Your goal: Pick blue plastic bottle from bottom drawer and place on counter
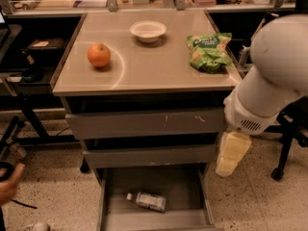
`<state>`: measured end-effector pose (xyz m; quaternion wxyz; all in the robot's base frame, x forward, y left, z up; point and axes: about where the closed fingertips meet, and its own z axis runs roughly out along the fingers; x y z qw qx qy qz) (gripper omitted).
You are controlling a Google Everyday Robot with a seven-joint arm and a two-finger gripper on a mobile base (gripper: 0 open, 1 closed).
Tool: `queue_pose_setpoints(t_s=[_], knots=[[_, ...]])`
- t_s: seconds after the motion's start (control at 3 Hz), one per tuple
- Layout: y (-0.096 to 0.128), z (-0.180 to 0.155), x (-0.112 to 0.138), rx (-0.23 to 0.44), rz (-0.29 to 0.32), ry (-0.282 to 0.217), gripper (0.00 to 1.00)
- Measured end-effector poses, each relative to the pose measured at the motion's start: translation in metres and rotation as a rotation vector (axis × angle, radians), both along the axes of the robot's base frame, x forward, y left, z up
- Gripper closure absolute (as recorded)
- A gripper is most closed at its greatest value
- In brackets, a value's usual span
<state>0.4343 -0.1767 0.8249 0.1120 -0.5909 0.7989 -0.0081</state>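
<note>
The blue plastic bottle (147, 201) lies on its side on the floor of the open bottom drawer (185, 189), white cap pointing left. The counter (144, 69) is the tan top above the drawers. My white arm (269, 71) comes in from the right at the counter's right edge. My gripper (232, 153), a cream-coloured piece, hangs below the arm beside the drawers' right side, above and to the right of the bottle and apart from it.
On the counter stand an orange (98, 55), a white bowl (147, 31) and a green snack bag (209, 51). Two upper drawers (144, 124) are slightly ajar. A chair base (286, 148) is at the right. A person's hand (8, 184) shows at the bottom left.
</note>
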Motion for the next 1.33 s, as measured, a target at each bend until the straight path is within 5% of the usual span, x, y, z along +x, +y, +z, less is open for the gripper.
queue_pose_setpoints(t_s=[0.33, 1.0, 1.33], knots=[[0.012, -0.073, 0.001, -0.004, -0.011, 0.101, 0.00], [0.015, -0.083, -0.004, 0.006, -0.010, 0.122, 0.00], [0.050, -0.143, -0.029, 0.099, 0.001, 0.222, 0.00]])
